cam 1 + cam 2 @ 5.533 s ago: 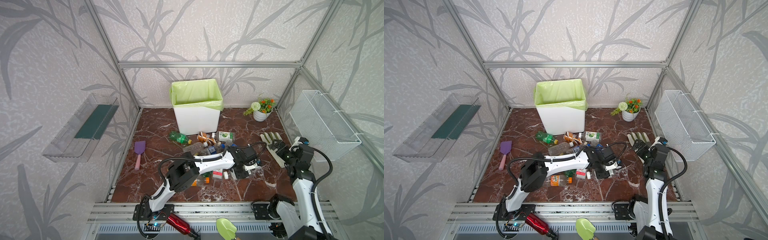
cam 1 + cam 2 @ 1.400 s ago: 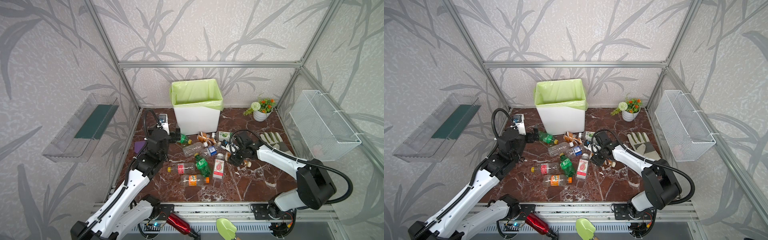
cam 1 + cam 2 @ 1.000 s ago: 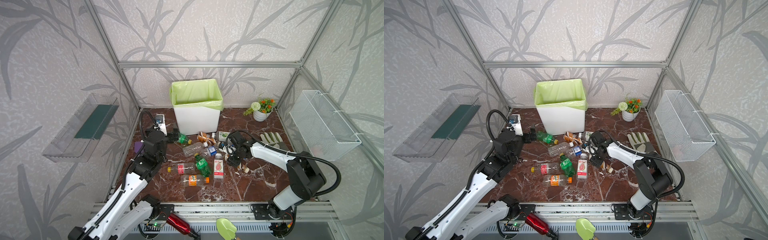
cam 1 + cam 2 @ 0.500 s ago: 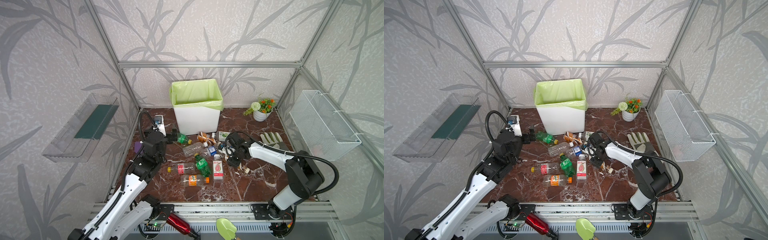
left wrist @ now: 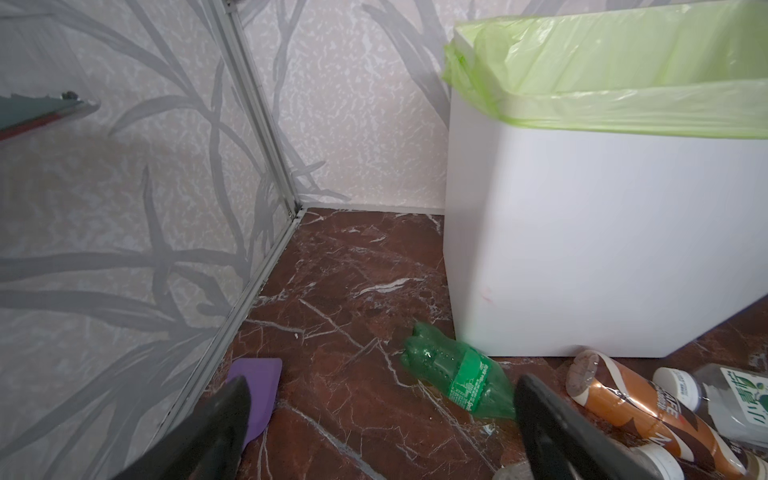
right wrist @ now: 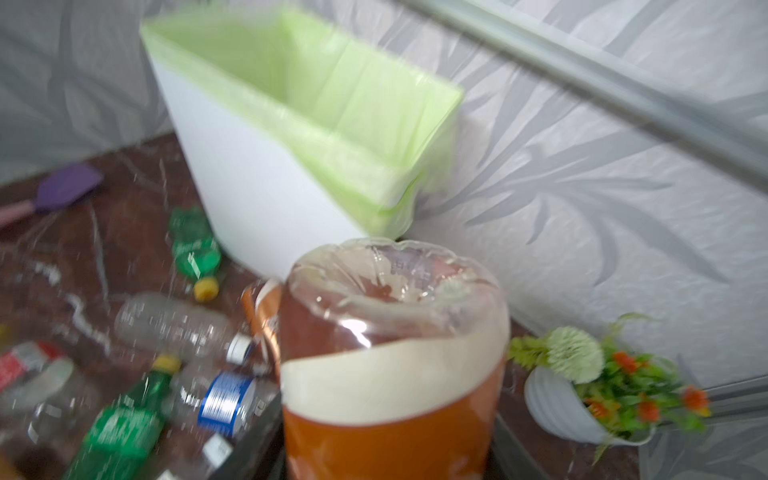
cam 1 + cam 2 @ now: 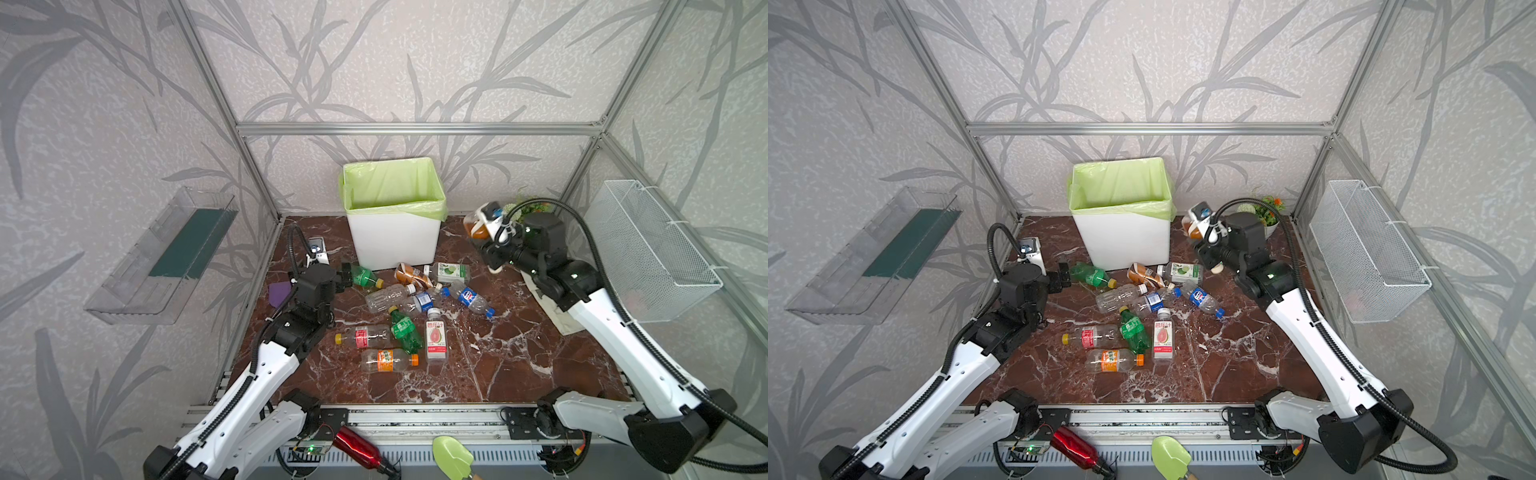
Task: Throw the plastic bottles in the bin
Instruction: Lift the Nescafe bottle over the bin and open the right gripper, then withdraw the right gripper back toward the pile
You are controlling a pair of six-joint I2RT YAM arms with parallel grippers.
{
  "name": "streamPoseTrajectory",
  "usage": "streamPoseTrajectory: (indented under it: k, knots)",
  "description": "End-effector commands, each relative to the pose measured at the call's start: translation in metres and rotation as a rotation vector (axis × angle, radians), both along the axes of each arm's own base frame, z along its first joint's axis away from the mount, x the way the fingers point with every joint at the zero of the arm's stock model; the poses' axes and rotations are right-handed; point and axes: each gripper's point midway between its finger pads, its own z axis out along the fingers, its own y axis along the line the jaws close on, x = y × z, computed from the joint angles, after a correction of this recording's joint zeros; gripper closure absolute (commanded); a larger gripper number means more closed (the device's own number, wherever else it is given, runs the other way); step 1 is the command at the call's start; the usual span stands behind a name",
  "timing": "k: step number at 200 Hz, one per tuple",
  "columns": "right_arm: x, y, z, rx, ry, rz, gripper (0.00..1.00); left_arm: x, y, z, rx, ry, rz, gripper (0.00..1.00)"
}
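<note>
a: where is the right gripper [image 7: 478,235]?

b: raised off the floor, just to the right of the bin [image 7: 395,245]. its fingers are clamped on a brown bottle with an orange label [image 6: 390,365]. the bottle's base points toward the bin's near corner in the right wrist view, which is blurred.

a: and the left gripper [image 5: 374,419]?

b: raised off the floor, in front and to the left of the bin, fingers spread wide and holding nothing. a green bottle with a yellow cap [image 5: 457,374] lies on its side on the floor by the bin wall, well below the fingertips.

a: the other plastic bottles?

b: all lying on the marble floor in front of the bin. a brown-and-white bottle [image 7: 411,275] and a clear bottle with a green label [image 7: 451,271] are nearest the bin. a blue-label bottle [image 7: 469,297], a second green bottle [image 7: 405,328], a pink-label bottle [image 7: 435,338], a red-label bottle [image 7: 365,336] and an orange-label bottle [image 7: 386,359] lie farther out.

a: anything else?

b: a purple spatula [image 5: 259,386] lies left of the bin, and a flower pot [image 6: 582,399] stands to its right.
</note>
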Motion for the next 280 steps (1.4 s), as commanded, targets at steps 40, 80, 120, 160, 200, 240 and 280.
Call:
streamPoseTrajectory:
  k: [40, 80, 120, 160, 200, 240, 280]
  knots:
    - [-0.018, -0.005, 0.218, 0.439, -0.473, 0.075, 0.40, -0.014, 0.027, -0.053, -0.112, 0.122, 0.186, 0.01]
    - [0.070, 0.088, 0.151, 0.534, -0.172, 0.270, 0.40, -0.017, 0.025, -0.065, -0.154, 0.151, 0.183, 0.01]
    - [0.149, 0.185, 0.035, 0.332, 0.164, 0.305, 0.28, -0.019, 0.027, -0.063, -0.146, 0.174, 0.185, 0.01]
    - [0.121, 0.134, 0.161, 0.476, -0.148, 0.242, 0.01, -0.024, 0.032, -0.053, -0.145, 0.153, 0.191, 0.01]
    - [0.051, 0.090, 0.223, 0.533, -0.348, 0.247, 0.01, -0.033, 0.039, -0.048, -0.202, 0.103, 0.235, 0.01]
    - [0.027, 0.050, 0.177, 0.504, -0.334, 0.150, 0.01, -0.040, 0.028, -0.063, -0.328, 0.130, 0.216, 0.01]
    - [0.037, -0.018, 0.057, 0.510, -0.108, -0.055, 0.01, -0.041, 0.012, -0.069, -0.328, 0.174, 0.163, 0.01]
